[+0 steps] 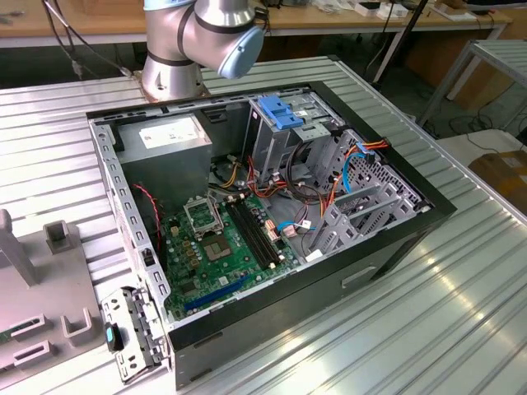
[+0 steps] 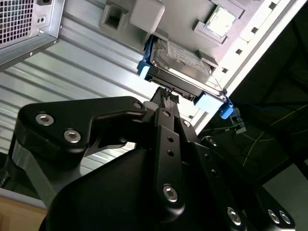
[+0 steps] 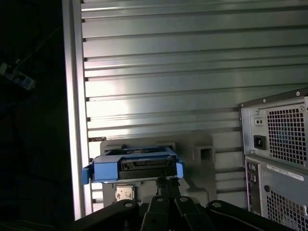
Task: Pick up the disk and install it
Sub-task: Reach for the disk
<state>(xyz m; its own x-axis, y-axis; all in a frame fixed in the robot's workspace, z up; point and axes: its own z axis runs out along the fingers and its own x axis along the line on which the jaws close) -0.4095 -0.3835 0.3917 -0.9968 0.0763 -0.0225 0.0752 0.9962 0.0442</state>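
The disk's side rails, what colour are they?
Blue. The rails of the disk show best in the first wrist view.

Work surface is a ribbed aluminium table [image 1: 461, 313], with pale grey slats running its length. Light comes from above and leaves soft glare bands on the slats. In the first wrist view a bright patch [image 3: 120, 108] lies on the slats, and it is dark past the table edge [image 3: 33, 144].

A wooden bench [image 1: 82, 20] stands behind the table, with loose cables [image 1: 70, 37] in front of it. A second metal table [image 1: 502, 53] stands apart at the exterior view's right, with a cardboard box [image 1: 504, 169] near it. The floor [image 1: 461, 115] between them is dark.
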